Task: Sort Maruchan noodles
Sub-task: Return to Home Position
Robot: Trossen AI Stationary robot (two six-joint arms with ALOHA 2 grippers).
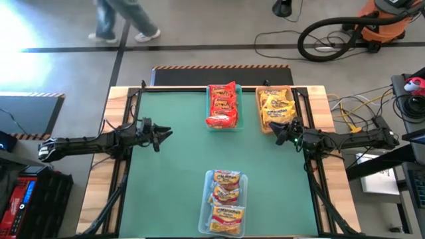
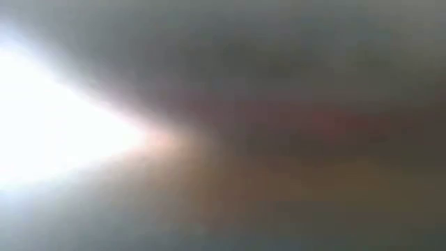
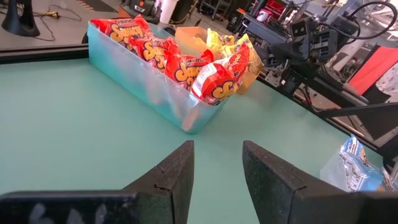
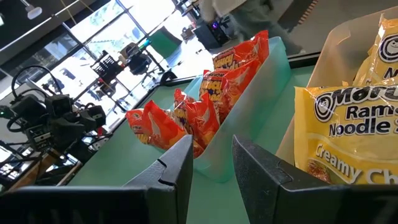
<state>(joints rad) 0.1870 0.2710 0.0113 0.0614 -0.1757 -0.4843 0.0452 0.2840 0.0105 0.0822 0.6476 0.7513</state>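
Packets (image 3: 186, 65), crinkly red plastic, heaped in rectangular teal bin (image 3: 137, 78).

Left hand (image 1: 162, 135) and right hand (image 1: 283, 131) hover, fingers parted.

Dark arms (image 1: 86, 143); left pincer (image 3: 217, 150) and right pincer (image 4: 211, 146) have blocky black fingers (image 3: 171, 180).

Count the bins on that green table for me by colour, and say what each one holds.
Teal bin, holding red packets: 1
Tan bin, holding yellow packets: 1
Clear bin, holding orange-printed packets: 1
Total: 3 bins
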